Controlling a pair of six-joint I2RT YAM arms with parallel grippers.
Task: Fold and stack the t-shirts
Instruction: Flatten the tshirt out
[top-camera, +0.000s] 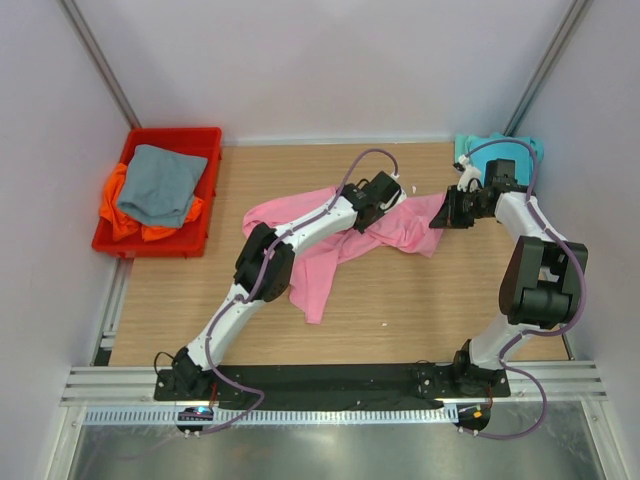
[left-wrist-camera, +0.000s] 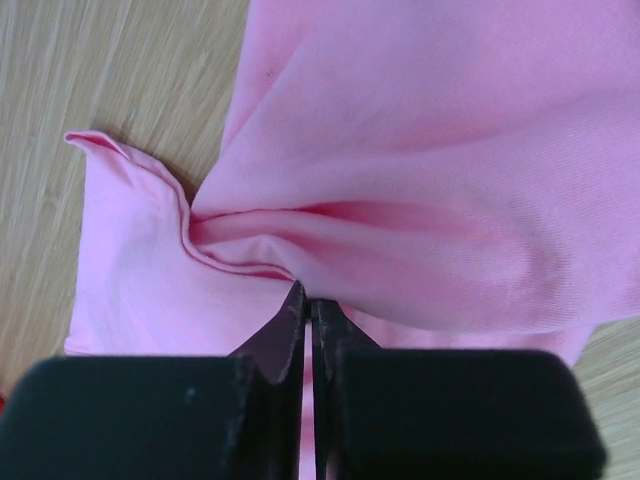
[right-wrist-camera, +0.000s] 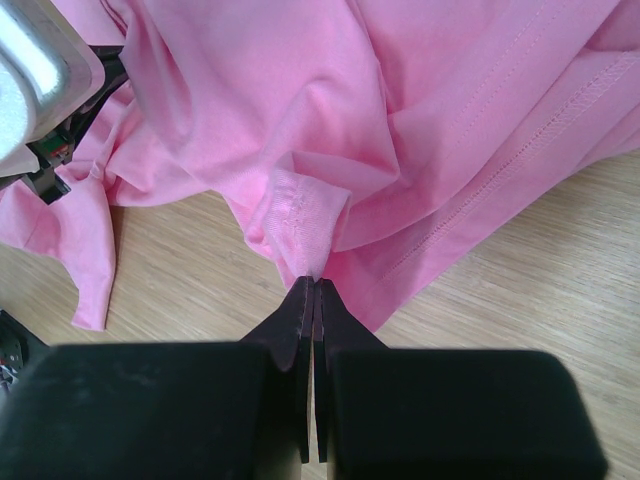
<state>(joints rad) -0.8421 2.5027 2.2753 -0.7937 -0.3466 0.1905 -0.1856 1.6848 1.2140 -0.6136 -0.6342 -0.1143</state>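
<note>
The pink t-shirt (top-camera: 325, 262) lies crumpled across the middle of the counter (top-camera: 420, 310), not yet spread flat. One long part of it trails toward the near side. The right pincer grips it at its far right part, the left one at about its middle. The left pincer (left-wrist-camera: 310, 305) is closed with a fold of pink cloth caught at its tips. The right pincer (right-wrist-camera: 312, 285) is closed on a small bunched piece with a stitched hem (it looks like a sleeve edge, but I cannot be sure).

The grey t-shirt (top-camera: 160, 185) lies on top of the orange t-shirt (top-camera: 115, 205) in the red bin (top-camera: 205, 140) at the far left. The teal t-shirt (top-camera: 470, 148) sits at the far right corner.

I judge the step in hand to be opening the pink shirt flat before any fold. To do it well, the two pincers should lift together and move apart slowly, so the cloth between them becomes tight without slipping out. The grips look thin, so a sudden pull could lose a corner. Then the shirt should be dragged toward a bare part of the counter, so that the trailing part straightens by itself.
</note>
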